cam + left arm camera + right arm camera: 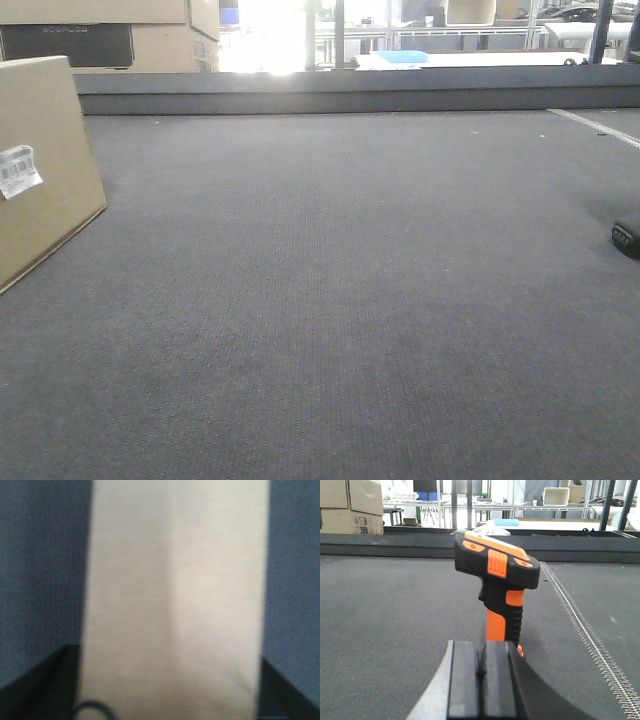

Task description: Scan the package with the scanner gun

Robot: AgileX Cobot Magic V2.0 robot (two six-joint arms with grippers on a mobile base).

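The package (35, 165), a flat tan cardboard box with a white label (18, 170), stands tilted at the left edge of the front view. In the left wrist view the package (175, 580) fills the span between the dark fingers (47, 682) of my left gripper (167, 655), which is shut on its sides. The scanner gun (497, 575) stands upright on the grey mat, with an orange handle and a black head with orange patches. My right gripper (482, 645) sits low just in front of its handle, pads pressed together with nothing between them.
Grey carpet-like mat (330, 300) covers the table, with a raised dark rim (350, 92) at the back. Bigger cardboard boxes (110, 35) are stacked at the far left behind it. A small black part (626, 236) shows at the right edge. A stitched seam (585, 635) runs right of the scanner.
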